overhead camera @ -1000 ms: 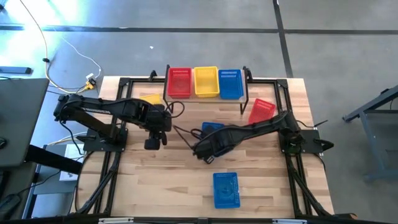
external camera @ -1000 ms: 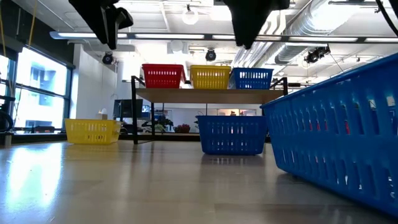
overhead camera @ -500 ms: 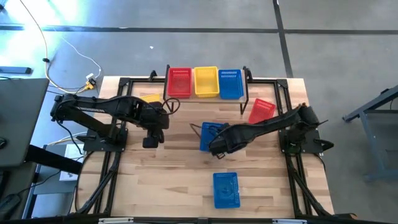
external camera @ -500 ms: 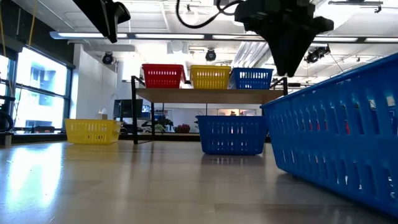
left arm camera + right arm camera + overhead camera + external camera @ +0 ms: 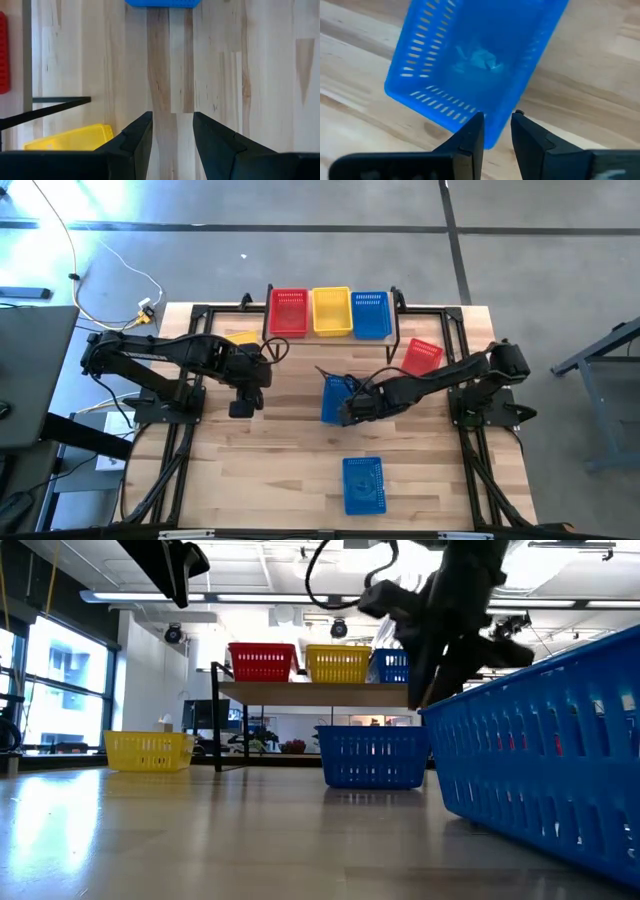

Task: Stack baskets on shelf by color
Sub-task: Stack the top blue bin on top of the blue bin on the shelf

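On the shelf (image 5: 310, 693) stand a red (image 5: 290, 312), a yellow (image 5: 332, 312) and a blue basket (image 5: 370, 315) side by side. On the table rest a yellow basket (image 5: 240, 338), a red basket (image 5: 421, 357), a blue basket (image 5: 338, 392) at the centre and another blue basket (image 5: 363, 484) near the front edge. My right gripper (image 5: 497, 132) hangs open just above the centre blue basket (image 5: 475, 60), over one corner of its rim. My left gripper (image 5: 172, 135) is open, high over bare table by the yellow basket (image 5: 70, 139).
The shelf's black legs (image 5: 395, 345) stand on the table's far half. Black frame bars run along the table's left and right edges (image 5: 175, 470). Bare wood lies between the two blue baskets and across the table's near left.
My right gripper has come down from high above the table toward the centre blue basket, rolling about its wrist as it sank. Its fingers now stand over the basket's corner. The baskets have kept their places.
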{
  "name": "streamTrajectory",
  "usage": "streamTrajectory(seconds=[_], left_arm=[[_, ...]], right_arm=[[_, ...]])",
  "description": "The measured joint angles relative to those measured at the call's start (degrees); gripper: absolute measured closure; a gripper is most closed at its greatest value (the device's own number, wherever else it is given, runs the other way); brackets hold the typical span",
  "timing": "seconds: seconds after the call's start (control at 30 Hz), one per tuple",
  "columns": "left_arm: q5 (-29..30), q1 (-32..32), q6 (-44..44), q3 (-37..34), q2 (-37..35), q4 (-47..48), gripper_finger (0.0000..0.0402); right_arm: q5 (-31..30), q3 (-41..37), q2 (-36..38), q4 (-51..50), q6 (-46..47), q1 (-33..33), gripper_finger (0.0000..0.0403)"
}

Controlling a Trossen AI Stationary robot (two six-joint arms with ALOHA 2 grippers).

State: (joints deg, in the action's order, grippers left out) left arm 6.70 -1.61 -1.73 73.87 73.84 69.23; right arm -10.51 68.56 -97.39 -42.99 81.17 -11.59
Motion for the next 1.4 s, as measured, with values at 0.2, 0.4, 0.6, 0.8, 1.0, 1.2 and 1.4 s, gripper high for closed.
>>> streamTrajectory(seconds=[0.2,0.4,0.6,0.8,1.0,1.2,1.4], left_arm=[[0.0,0.0,0.4,0.0,0.0,0.0,0.0271],[0.0,0.0,0.8,0.0,0.0,0.1,0.0271],[0.0,0.0,1.4,0.0,0.0,0.1,0.0271],[0.2,0.0,1.5,0.0,0.0,0.0,0.0271],[0.2,0.0,2.1,0.0,0.0,0.0,0.0271],[0.2,-0.3,3.5,0.0,0.0,-0.1,0.0271],[0.5,-0.7,3.5,0.0,0.0,-0.1,0.0271]], right_arm=[[-0.3,-2.6,0.0,1.6,1.1,0.7,0.032],[-1.2,-5.5,0.0,5.0,2.8,0.7,0.032],[-0.3,-8.5,-0.1,11.4,3.8,0.7,0.0325],[-0.1,-8.5,-0.1,10.7,3.0,0.8,0.0394],[0.3,-8.5,0.5,9.7,3.0,0.7,0.0399],[-1.4,-5.4,3.3,7.2,2.4,-0.7,0.0401],[-7.1,-2.6,7.2,4.7,2.5,-2.4,0.0402]])
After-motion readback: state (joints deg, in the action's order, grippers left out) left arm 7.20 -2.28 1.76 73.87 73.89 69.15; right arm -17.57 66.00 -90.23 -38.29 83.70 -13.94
